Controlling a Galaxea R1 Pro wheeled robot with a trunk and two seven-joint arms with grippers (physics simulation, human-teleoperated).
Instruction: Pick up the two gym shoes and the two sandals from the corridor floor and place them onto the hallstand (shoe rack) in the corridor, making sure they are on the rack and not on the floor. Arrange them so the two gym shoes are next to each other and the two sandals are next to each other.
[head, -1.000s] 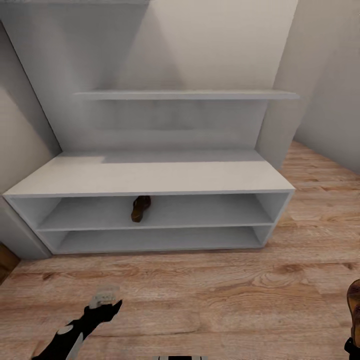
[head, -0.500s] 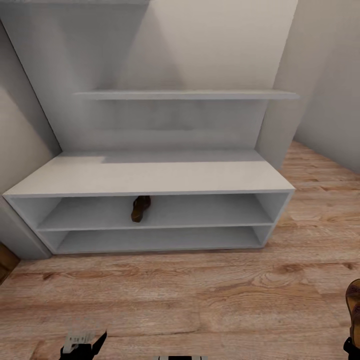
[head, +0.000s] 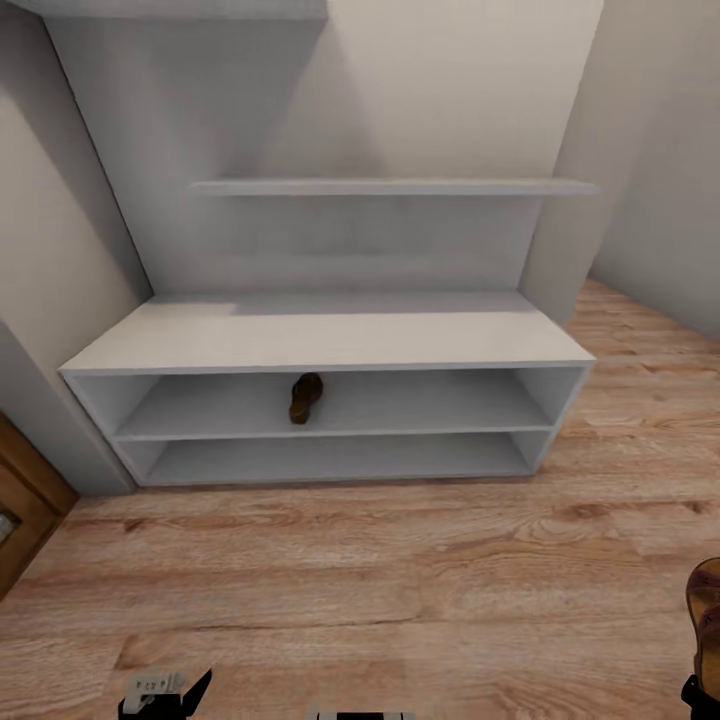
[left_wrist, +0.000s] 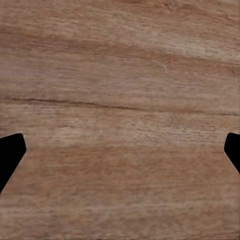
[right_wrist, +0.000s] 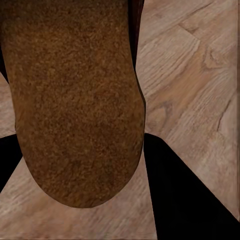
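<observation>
One dark-brown sandal (head: 305, 397) lies on the upper open shelf of the white-grey hallstand (head: 330, 340), near its middle. A second sandal (head: 707, 612) hangs over the corridor floor (head: 400, 580) at the head view's right edge, with my right gripper (head: 702, 684) shut on it. In the right wrist view the sandal (right_wrist: 75, 100) sits between the black fingers (right_wrist: 175, 195). My left gripper (head: 165, 690) is low at the left, open over bare planks (left_wrist: 120, 100), its fingertips (left_wrist: 10, 152) wide apart. The gym shoes are out of view.
A wall shelf (head: 390, 187) hangs above the bench top. A wall closes in the hallstand on the left side. A brown wooden door (head: 20, 520) shows at the far left. Open plank floor lies between me and the hallstand.
The head camera has moved, so the hallstand sits further right and looks smaller. My left gripper dropped toward the picture's bottom edge. The right gripper still holds the sandal.
</observation>
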